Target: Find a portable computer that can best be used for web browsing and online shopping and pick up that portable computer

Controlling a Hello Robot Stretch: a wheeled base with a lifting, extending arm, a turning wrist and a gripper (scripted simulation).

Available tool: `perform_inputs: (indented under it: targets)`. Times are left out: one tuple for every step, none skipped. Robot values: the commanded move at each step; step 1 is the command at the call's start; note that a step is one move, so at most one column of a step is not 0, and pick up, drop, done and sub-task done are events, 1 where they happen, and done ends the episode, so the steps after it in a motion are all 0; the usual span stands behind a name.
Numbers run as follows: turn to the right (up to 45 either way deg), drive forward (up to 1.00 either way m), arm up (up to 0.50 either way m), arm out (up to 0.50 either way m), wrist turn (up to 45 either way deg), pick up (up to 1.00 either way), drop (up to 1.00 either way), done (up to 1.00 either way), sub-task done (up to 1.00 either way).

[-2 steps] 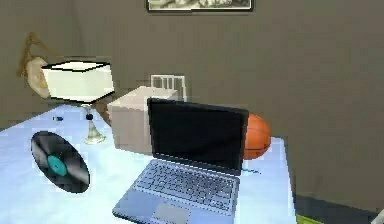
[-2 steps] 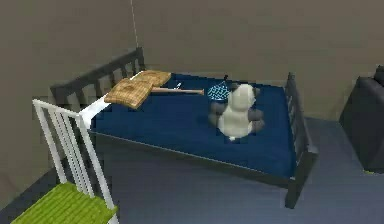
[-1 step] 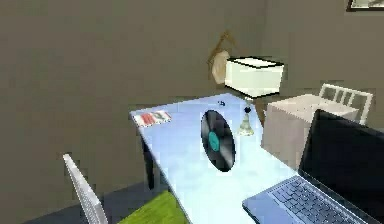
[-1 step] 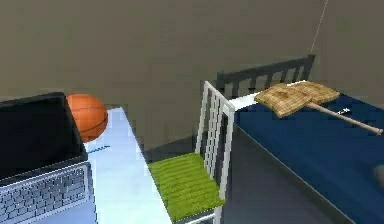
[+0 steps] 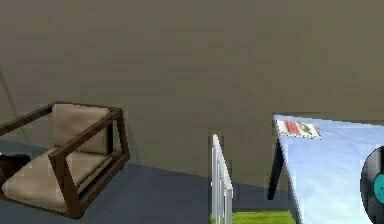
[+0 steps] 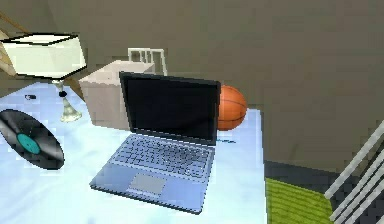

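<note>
Search done, pickup pending: the laptop [image 6: 165,135] stands lid-up on the tabletop [image 6: 245,170], just in front of a basketball [image 6: 233,106]. Next, you extend the arm toward it (the gripper's state cannot be told).

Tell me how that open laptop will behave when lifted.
The laptop looks rigid, but its screen stands upright on a hinge, so it may fold when lifted. Its thin base lies flat on the table, so it probably slides rather than tips. Pushed back, it could nudge the ball.
</note>
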Motion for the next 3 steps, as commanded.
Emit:
perform_inputs:
  targets:
    - [0.0, 0.00, 0.50, 0.00, 0.0, 0.00, 0.00, 0.00, 0.00]
    - [0.0, 0.00, 0.36, 0.00, 0.0, 0.00, 0.00, 0.00, 0.00]
    - [0.0, 0.00, 0.00, 0.12, 0.0, 0.00, 0.00, 0.00, 0.00]
